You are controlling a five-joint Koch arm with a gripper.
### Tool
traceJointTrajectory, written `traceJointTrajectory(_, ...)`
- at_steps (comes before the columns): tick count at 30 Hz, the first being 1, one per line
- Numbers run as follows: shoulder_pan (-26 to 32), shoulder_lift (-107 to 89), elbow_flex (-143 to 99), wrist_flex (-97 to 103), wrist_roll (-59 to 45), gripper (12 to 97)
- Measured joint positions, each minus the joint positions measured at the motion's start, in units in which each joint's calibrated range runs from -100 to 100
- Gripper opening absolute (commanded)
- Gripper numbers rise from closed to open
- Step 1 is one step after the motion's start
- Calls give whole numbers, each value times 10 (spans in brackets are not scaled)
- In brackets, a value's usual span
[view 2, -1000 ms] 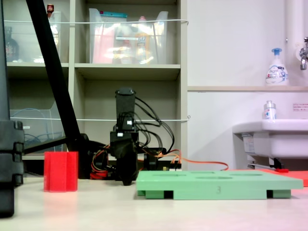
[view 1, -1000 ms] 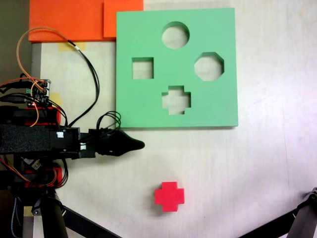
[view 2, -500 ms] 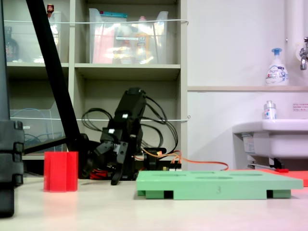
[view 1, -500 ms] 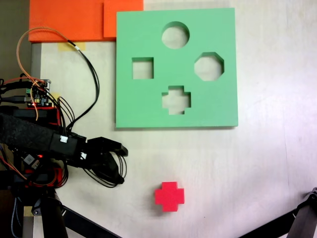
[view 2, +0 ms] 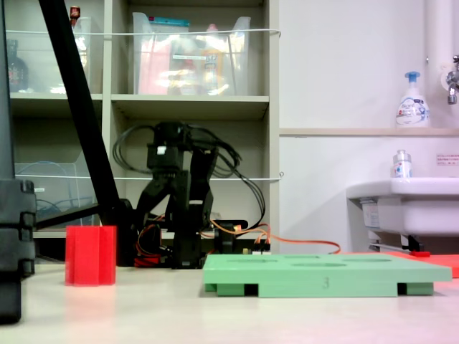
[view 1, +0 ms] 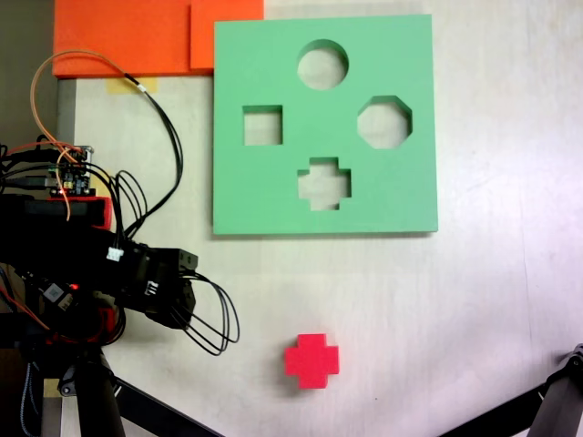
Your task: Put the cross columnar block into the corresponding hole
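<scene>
Pale smooth tabletop point(view 1: 474, 300) | fingers point(view 1: 168, 296) hidden under black arm, opening cannot be told, holding nothing seen | red foam cross columnar block point(view 1: 311, 360) upright, apart from arm | plus-shaped corresponding hole point(view 1: 324, 183) in green foam board point(view 1: 392, 55), unfilled

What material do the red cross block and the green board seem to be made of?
The red cross block looks like matte foam: flat colour, no shine, soft edges. The green board looks like the same kind of matte foam: thick, with cleanly cut holes. Neither is certain from looks alone.
</scene>
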Motion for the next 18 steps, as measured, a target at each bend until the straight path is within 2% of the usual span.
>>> traceJointTrajectory(3,2,0,101,-1,0,608)
traceJointTrajectory(5,1,14,158,-6,0,615)
traceJointTrajectory(9,-1,156,275,-27,-2,732)
traceJointTrajectory(18,-18,471,450,-30,-33,744)
